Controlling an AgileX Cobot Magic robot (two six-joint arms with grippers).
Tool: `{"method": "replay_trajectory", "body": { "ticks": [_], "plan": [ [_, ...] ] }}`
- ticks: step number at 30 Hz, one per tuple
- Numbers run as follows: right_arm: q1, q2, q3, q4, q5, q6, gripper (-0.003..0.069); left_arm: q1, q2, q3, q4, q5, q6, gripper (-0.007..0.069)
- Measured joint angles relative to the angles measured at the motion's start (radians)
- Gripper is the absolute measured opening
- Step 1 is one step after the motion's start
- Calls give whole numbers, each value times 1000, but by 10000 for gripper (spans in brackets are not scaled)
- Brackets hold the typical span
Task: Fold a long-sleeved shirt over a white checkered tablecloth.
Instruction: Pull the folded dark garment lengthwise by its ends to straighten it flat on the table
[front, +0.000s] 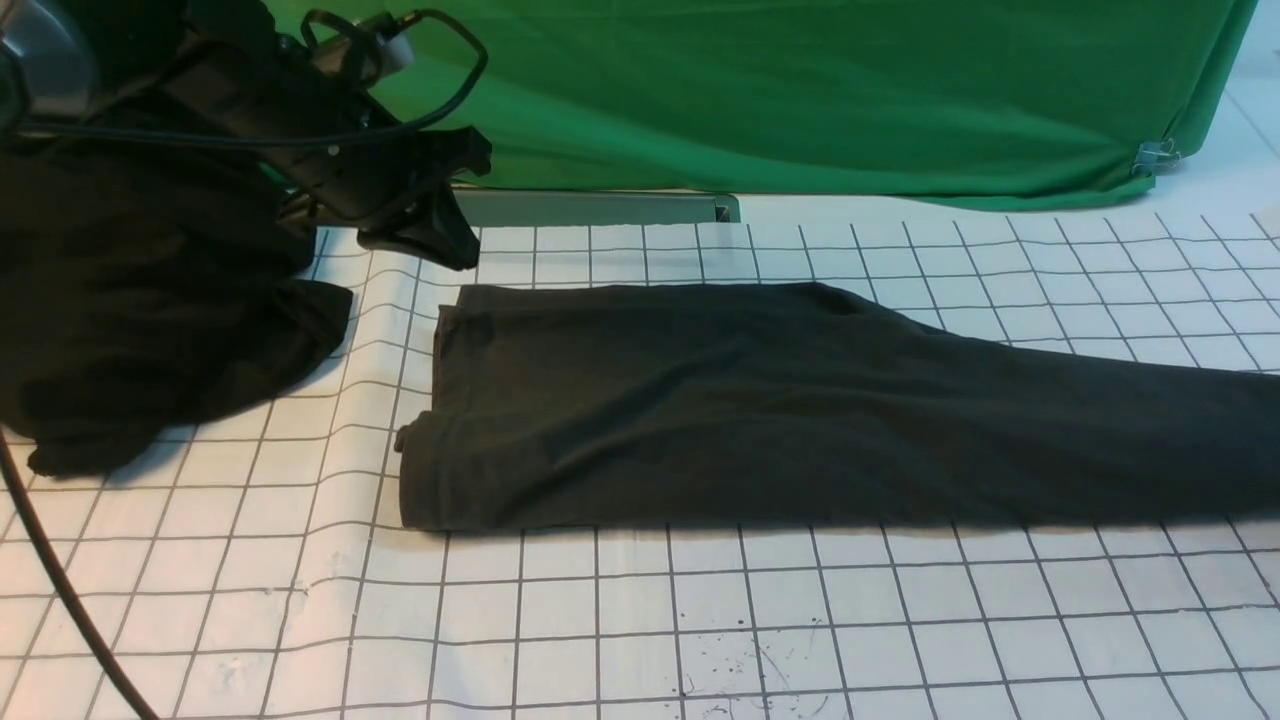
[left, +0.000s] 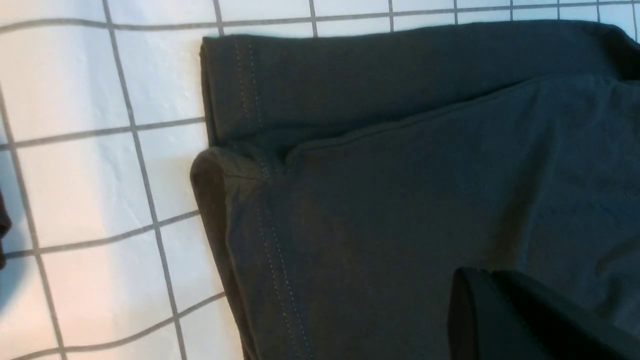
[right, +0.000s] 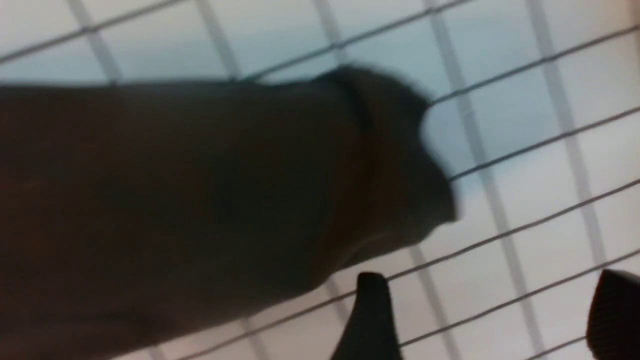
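Shows the long-sleeved shirt (front: 760, 400) as a long flat band of matte charcoal jersey on the wrinkled white checkered tablecloth (front: 900, 620). Finds the right tool (right: 487, 275) spread, empty, beside the shirt's sleeve end; the left tool (front: 455, 195) is nearly closed and empty, above the table just behind the shirt's left end.

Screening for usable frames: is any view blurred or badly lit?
Front view: sharp, well lit, the shirt throwing a narrow shadow on its near side. Left wrist view: sharp, stitching legible. Right wrist view: blurred, cloth edge and tablecloth grid smeared.
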Motion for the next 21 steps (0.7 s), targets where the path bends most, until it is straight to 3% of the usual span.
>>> {"method": "replay_trajectory", "body": {
  "ticks": [7, 12, 19, 21],
  "plan": [
    [-2, 58, 49, 61, -56, -24, 596, 0, 0, 0, 0, 0, 1, 108],
    [-12, 135, 49, 63, -93, -24, 602, 0, 0, 0, 0, 5, 1, 165],
    [-14, 207, 49, 73, -123, -29, 551, 0, 0, 0, 1, 19, 1, 243],
    [-14, 208, 49, 73, -125, -45, 480, 0, 0, 0, 0, 28, 1, 261]
  ]
}}
